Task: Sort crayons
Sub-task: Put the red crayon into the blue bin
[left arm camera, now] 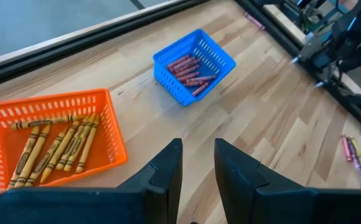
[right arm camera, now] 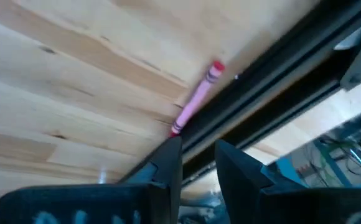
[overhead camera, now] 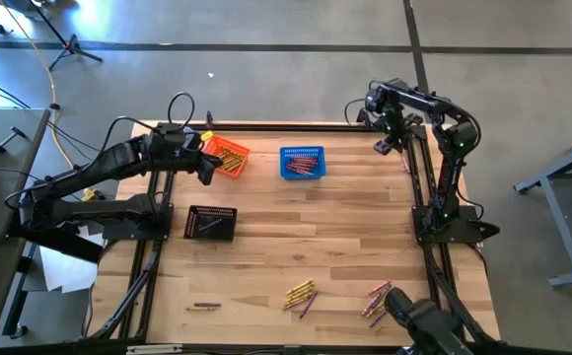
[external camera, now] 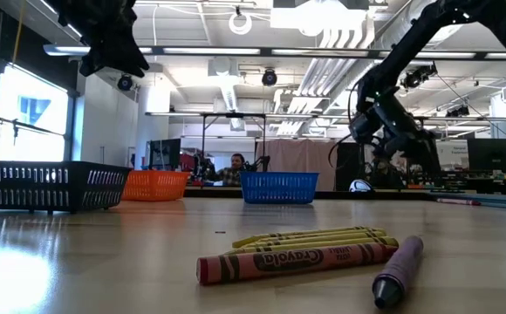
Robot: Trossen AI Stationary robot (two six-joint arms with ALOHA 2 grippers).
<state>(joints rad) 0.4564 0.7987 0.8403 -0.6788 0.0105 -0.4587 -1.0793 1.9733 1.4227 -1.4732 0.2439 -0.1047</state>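
Orange basket (overhead camera: 229, 155): upper left of centre in the high view, holding yellow crayons (left arm camera: 56, 144) laid side by side; touching nothing else.
Blue basket (overhead camera: 303, 163): just right of the orange one, upper middle of the high view, with red crayons (left arm camera: 189, 69) inside.
Black basket (overhead camera: 211, 223): left of centre in the high view, below the orange basket, with one purple crayon (overhead camera: 207, 225) in it.
Loose crayons, bottom centre: a small cluster of yellow ones with a purple one (overhead camera: 301, 295) on the bare wooden table (overhead camera: 335, 227); in the low view these lie closest to the camera, a red one (external camera: 295, 261) in front.
Loose crayons, lower right: a pink and purple bunch (overhead camera: 375, 301) near the table's bottom edge.
Loose crayons, lower left: a purple one (overhead camera: 204, 306) and a yellow one side by side.
Left gripper (overhead camera: 205, 166): raised above the table at the orange basket's left edge; fingers (left arm camera: 168, 174) slightly apart, nothing between them; the yellow crayons lie in the basket just ahead of it.
Right gripper (overhead camera: 383, 145): upper right of the high view, by the table's right rail; fingers a small gap apart, empty.
Pink crayon (right arm camera: 196, 99): lies on the wood against the dark rail, just beyond the right gripper's fingertips, not touched.
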